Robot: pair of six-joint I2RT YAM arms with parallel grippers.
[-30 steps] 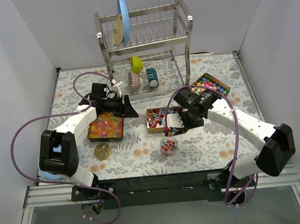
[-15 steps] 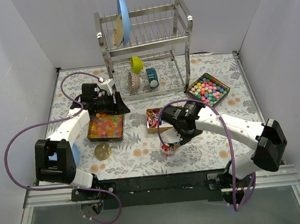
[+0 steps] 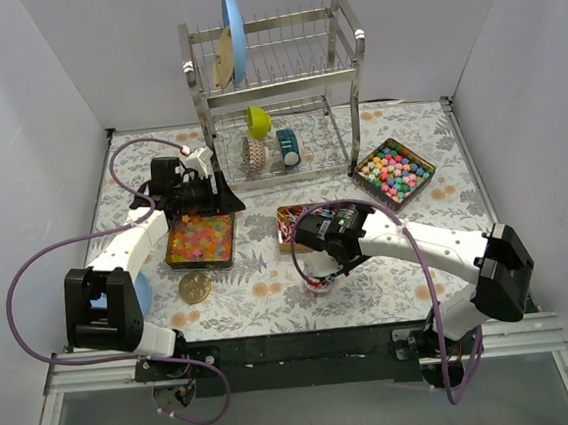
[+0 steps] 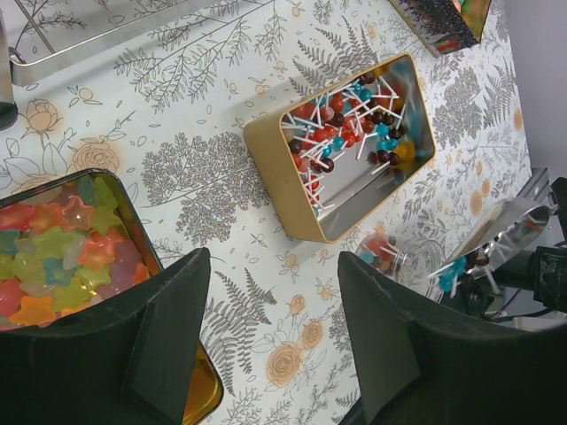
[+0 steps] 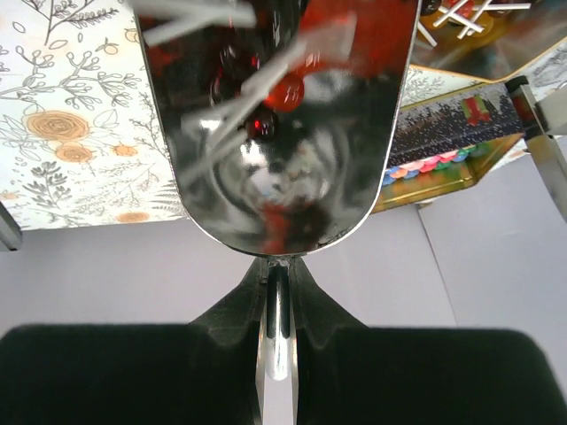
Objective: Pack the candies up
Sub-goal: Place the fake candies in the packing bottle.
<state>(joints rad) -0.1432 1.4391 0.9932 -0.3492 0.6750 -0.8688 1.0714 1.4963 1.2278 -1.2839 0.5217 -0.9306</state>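
My right gripper [image 3: 329, 256] is shut on the handle of a metal scoop [image 5: 275, 115] and holds it over a small clear cup [image 3: 318, 281] with a few candies in it. In the right wrist view the scoop holds red sweets on white sticks. The gold tin [image 3: 298, 221] of red and blue stick sweets lies just behind the cup, and it also shows in the left wrist view [image 4: 345, 150]. My left gripper [image 3: 219, 200] is open and empty, hovering over the far edge of the tin of star gummies [image 3: 200, 241]. A tin of round coloured balls [image 3: 394, 169] sits at the back right.
A flat gold disc [image 3: 194, 286] lies near the front left. A metal dish rack [image 3: 275, 95] with a blue plate, a yellow-green cup and small items stands at the back. White walls close in the left, right and back sides.
My right arm has swung the scoop left and nearer, from the stick-sweet tin to above the clear cup. My left gripper has drawn back a little to the left.
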